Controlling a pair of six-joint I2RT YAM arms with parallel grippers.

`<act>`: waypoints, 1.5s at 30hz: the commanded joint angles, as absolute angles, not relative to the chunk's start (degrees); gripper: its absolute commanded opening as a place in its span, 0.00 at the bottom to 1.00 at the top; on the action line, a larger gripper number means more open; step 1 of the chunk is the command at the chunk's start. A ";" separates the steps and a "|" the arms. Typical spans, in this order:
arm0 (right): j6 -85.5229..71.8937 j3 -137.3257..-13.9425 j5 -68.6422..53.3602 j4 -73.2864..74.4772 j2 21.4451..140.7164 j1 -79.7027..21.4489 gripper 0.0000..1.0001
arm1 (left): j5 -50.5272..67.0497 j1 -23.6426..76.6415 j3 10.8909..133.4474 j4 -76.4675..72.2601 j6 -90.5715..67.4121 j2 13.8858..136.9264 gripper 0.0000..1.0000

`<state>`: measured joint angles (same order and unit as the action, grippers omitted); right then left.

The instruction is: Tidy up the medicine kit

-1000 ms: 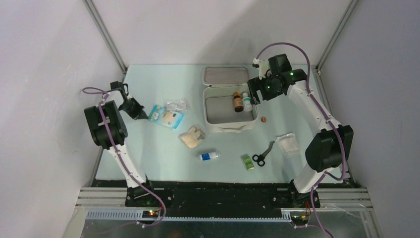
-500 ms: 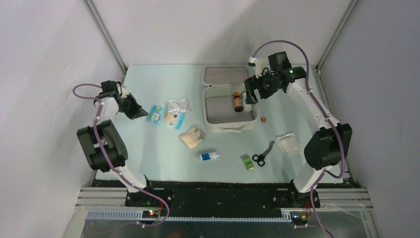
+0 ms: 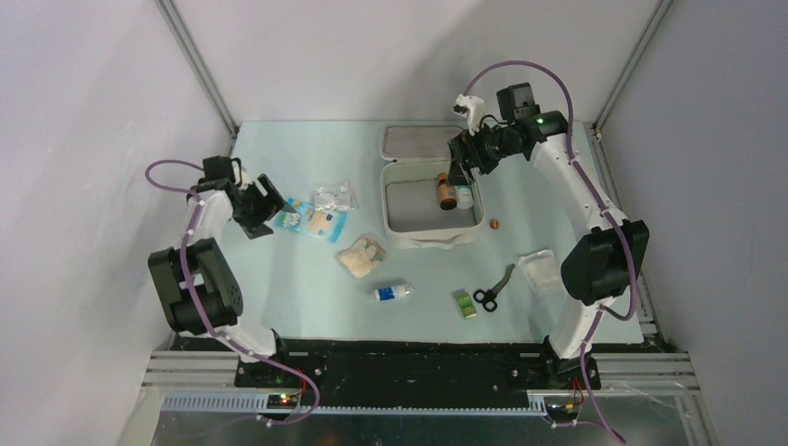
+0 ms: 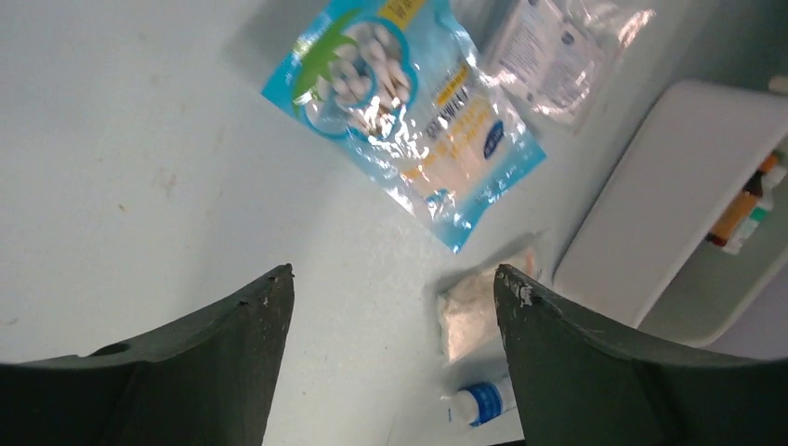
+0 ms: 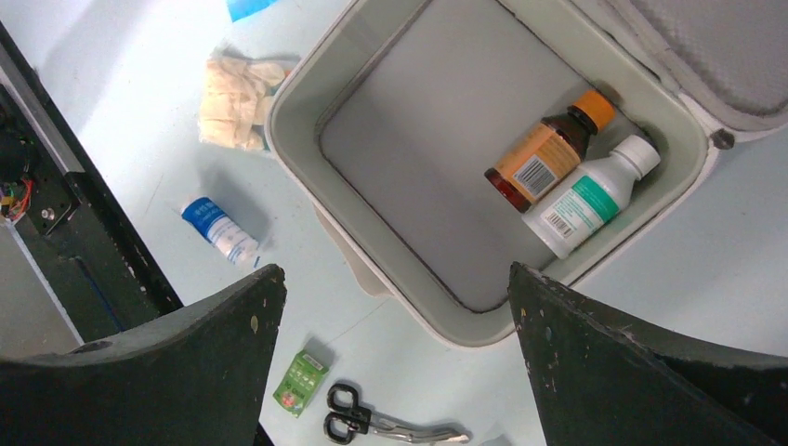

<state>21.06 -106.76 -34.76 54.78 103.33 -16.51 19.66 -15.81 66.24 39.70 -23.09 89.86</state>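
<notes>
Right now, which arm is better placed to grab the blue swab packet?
Left. The left gripper, open, hovers beside the blue swab packet; the right gripper is over the medicine kit.

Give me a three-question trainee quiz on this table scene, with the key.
1. How many bottles are inside the open white soft zip medicine kit? A: one. B: two. C: three.
2. True or false: the black-handled scissors lie inside the kit.
3. Fill in: the amber glass bottle has a cap coloured ______.
Key: 1 B; 2 false, they lie on the table in front of it; 3 orange.
</notes>
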 commanded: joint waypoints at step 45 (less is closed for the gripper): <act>22.45 -106.94 -19.51 56.91 102.30 -22.55 0.95 | 37.43 -25.27 54.21 -9.93 -44.99 106.61 0.00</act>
<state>22.35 -102.19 -17.58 58.15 103.66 -23.07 34.87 -22.74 58.24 -9.98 -48.03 114.37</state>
